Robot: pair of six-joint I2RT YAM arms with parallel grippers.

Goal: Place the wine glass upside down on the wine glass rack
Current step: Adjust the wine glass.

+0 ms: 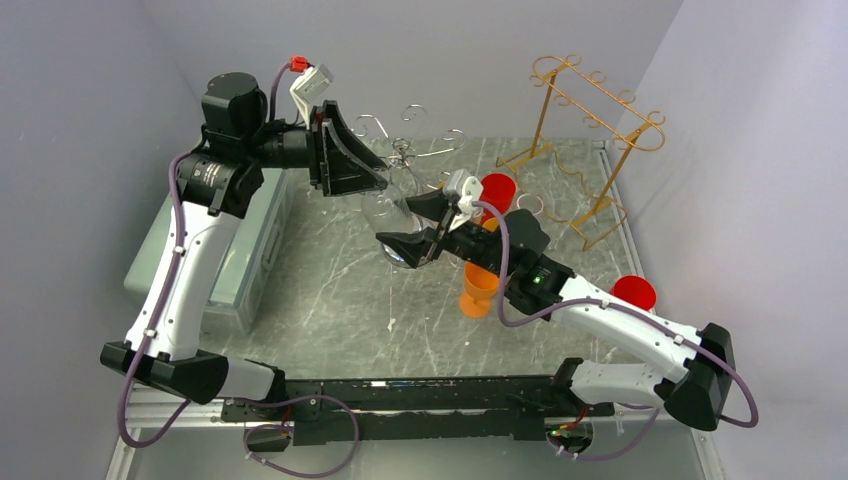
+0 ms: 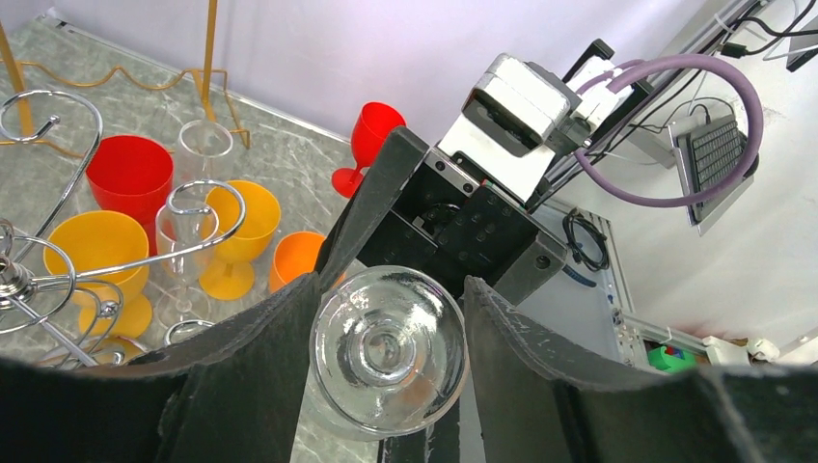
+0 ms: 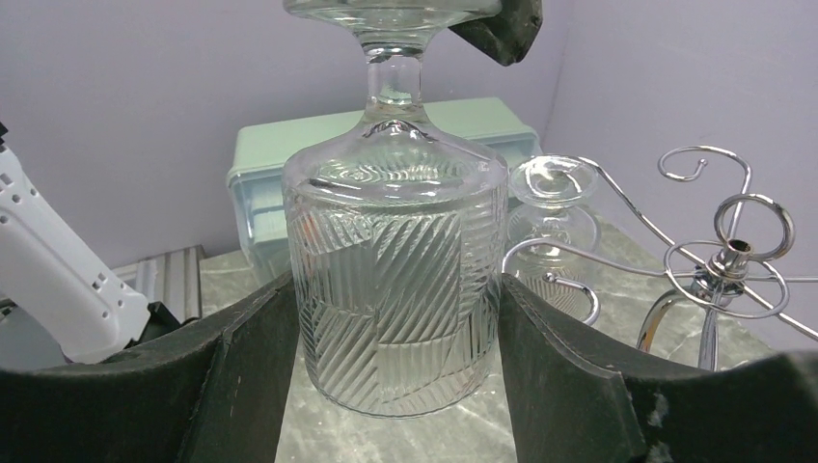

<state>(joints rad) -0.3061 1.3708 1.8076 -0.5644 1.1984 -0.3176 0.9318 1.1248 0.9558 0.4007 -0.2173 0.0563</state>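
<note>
Grips inverted wine glass (image 3: 395,289) by bowl in right tool (image 1: 418,222), left tool (image 2: 391,318) open around foot, mid-handover; next likely needs left grip, right release, then foot slid onto wine glass rack (image 3: 730,253).

The wine glass (image 1: 385,207) is held before the wine glass rack (image 1: 402,152) (cups (image 1: 497,188) to their right).

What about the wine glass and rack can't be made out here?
Right wrist: wine glass foot, cut by the top edge.
Left wrist: its bowl, hidden behind its foot and the left gripper.
Top view: rim, hidden by the right gripper.
Left wrist: silver rack base, cut by the left edge.
</note>
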